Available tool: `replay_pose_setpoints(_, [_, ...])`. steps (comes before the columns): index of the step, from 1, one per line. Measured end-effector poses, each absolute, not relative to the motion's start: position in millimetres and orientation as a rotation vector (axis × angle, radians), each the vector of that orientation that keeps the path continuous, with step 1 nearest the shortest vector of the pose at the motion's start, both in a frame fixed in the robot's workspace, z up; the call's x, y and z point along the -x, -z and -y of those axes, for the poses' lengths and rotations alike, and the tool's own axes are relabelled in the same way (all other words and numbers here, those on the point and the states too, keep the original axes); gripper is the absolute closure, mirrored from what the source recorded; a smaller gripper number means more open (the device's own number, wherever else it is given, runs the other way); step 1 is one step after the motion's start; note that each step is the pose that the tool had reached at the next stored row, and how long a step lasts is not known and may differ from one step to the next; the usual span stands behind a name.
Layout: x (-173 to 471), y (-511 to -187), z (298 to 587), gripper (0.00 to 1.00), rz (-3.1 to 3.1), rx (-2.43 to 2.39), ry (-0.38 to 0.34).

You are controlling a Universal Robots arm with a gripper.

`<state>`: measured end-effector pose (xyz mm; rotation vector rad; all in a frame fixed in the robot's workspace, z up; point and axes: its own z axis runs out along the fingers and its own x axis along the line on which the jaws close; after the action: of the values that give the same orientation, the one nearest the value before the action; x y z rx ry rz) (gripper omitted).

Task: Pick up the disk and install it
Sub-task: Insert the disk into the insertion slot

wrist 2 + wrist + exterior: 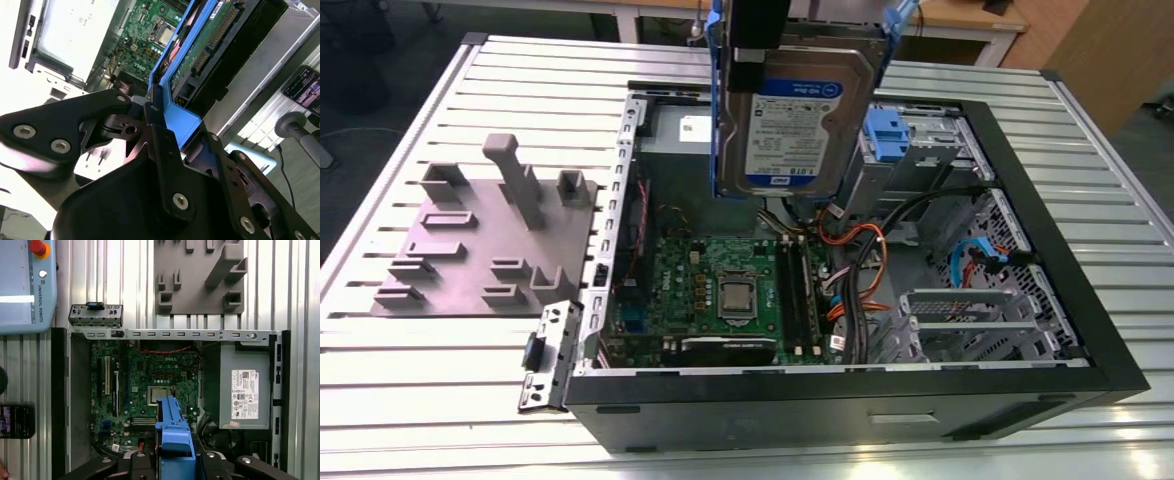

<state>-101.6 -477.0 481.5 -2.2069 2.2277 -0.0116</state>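
Observation:
The disk [798,128] hangs upright over the open computer case [1067,330], label facing the exterior camera, with its blue bracket [715,110] along its sides. My gripper [755,45] is shut on its top end, above the case's back half and over the motherboard [720,292]. In the second wrist view my gripper [175,122] clamps the blue bracket [181,117], and the disk's circuit-board side [212,47] faces sideways, toward this camera. In the first wrist view the bracket [173,432] sticks out from between my fingers [137,460], above the motherboard [150,385].
A grey fixture plate [474,245] with upright pegs lies on the slatted table at the exterior view's left. A loose metal panel [547,358] leans at the case's corner. Inside are a blue drive bay [887,135], cables [854,250] and a grey box with a white sticker [245,392]. A teach pendant [25,285] and phone [15,421] lie beside the case.

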Motion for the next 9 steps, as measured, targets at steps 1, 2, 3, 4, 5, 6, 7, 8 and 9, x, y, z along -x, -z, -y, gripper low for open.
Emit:
replay_pose_setpoints(1, [101.5, -481.5, 478.0, 0.64, -2.228, 2.207, 0.012])
replay_pose_setpoints(2, [101.1, -481.3, 478.5, 0.64, -2.228, 2.207, 0.012])
replay_pose_setpoints(3, [100.3, -481.1, 479.0, 0.64, -2.228, 2.207, 0.011])
replay_pose_setpoints(4, [98.9, -480.9, 479.1, 0.64, -2.228, 2.207, 0.012])
replay_pose_setpoints(5, [97.0, -480.8, 479.3, 0.64, -2.228, 2.207, 0.012])
replay_pose_setpoints(6, [94.8, -480.7, 479.4, 0.64, -2.228, 2.207, 0.012])
replay_pose_setpoints(7, [92.4, -480.5, 479.5, 0.64, -2.228, 2.207, 0.012])
replay_pose_setpoints(8, [90.5, -480.4, 479.6, 0.64, -2.228, 2.207, 0.012])
replay_pose_setpoints(9, [88.8, -480.3, 479.7, 0.64, -2.228, 2.207, 0.012])
